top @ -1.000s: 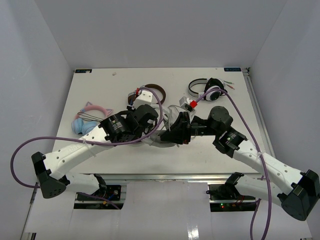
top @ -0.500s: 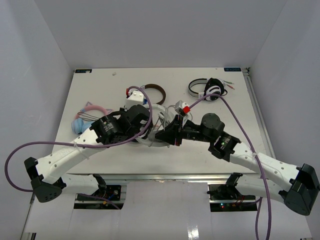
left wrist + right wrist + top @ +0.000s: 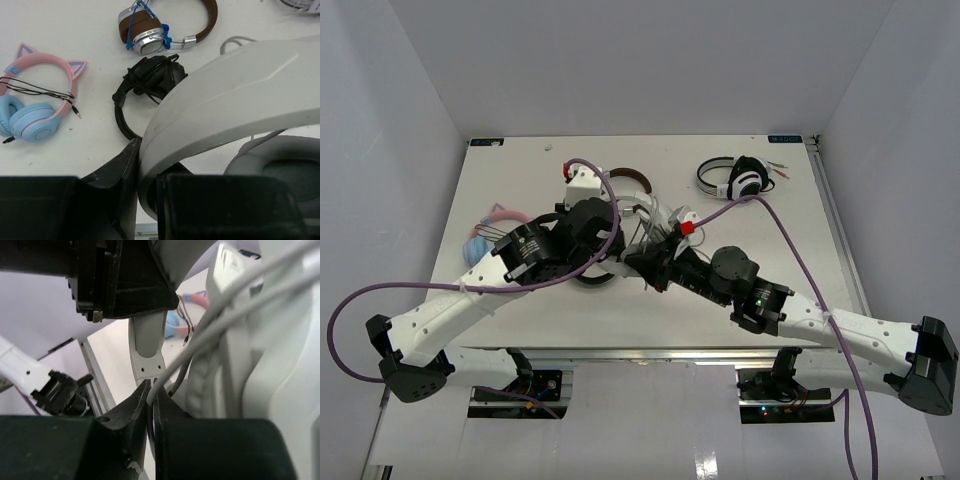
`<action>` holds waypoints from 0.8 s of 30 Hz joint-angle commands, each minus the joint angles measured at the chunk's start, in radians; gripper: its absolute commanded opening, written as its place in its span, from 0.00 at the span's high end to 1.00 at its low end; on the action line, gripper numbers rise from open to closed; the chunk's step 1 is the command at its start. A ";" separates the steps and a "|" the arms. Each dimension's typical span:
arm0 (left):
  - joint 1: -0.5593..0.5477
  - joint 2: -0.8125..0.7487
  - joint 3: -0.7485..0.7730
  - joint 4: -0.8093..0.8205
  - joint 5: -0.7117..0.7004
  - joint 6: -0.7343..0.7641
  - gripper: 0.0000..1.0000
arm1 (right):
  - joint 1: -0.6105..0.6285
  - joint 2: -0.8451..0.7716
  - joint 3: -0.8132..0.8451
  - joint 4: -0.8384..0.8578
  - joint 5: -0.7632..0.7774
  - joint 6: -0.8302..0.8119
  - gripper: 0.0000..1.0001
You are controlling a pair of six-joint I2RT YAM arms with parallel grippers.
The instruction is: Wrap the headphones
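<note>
From above my arms hide most of the headphones [image 3: 280,160]. My left fingers [image 3: 122,175] clamp its band [image 3: 235,95], right fingers [image 3: 131,407] pinch its cable [image 3: 200,340]; four other pairs [image 3: 150,82] lie around

Two slim robot arms, left arm [image 3: 450,310] and right arm [image 3: 870,335], each in smooth white shells broken by round black joint housings. Chunky black shoulder block [image 3: 405,365] at the left base, twin block [image 3: 930,365] at the right. Thick lilac cable [image 3: 333,340] in a loose loop beside the left arm; matching lilac lead [image 3: 798,255] along the right arm. Boxy white camera housing [image 3: 585,182] on the left wrist, small red tab [image 3: 688,228] on the right wrist. Left gripper [image 3: 147,165] and right gripper [image 3: 151,390] with flat matte black fingers [image 3: 122,170], edges scuffed pale.
</note>
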State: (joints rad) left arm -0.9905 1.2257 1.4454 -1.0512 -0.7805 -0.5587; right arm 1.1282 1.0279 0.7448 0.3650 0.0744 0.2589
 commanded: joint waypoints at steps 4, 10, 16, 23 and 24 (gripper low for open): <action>-0.004 -0.020 0.075 0.198 0.010 -0.130 1.00 | 0.067 0.046 -0.002 0.033 0.180 0.004 0.83; -0.004 -0.081 0.035 0.212 0.007 -0.142 1.00 | 0.074 0.058 -0.056 0.112 0.179 -0.012 0.82; -0.004 -0.125 0.028 0.200 0.025 -0.157 1.00 | 0.083 0.065 -0.127 0.223 0.199 -0.055 0.80; -0.004 -0.192 -0.016 0.215 0.061 -0.185 1.00 | 0.088 0.070 -0.256 0.466 0.213 -0.126 0.77; -0.004 -0.200 -0.020 0.216 0.070 -0.191 1.00 | 0.089 0.074 -0.271 0.502 0.209 -0.139 0.77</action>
State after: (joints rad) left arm -0.9899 1.0975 1.4220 -0.9344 -0.7611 -0.6769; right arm 1.2140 1.0899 0.5204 0.6476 0.2486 0.1799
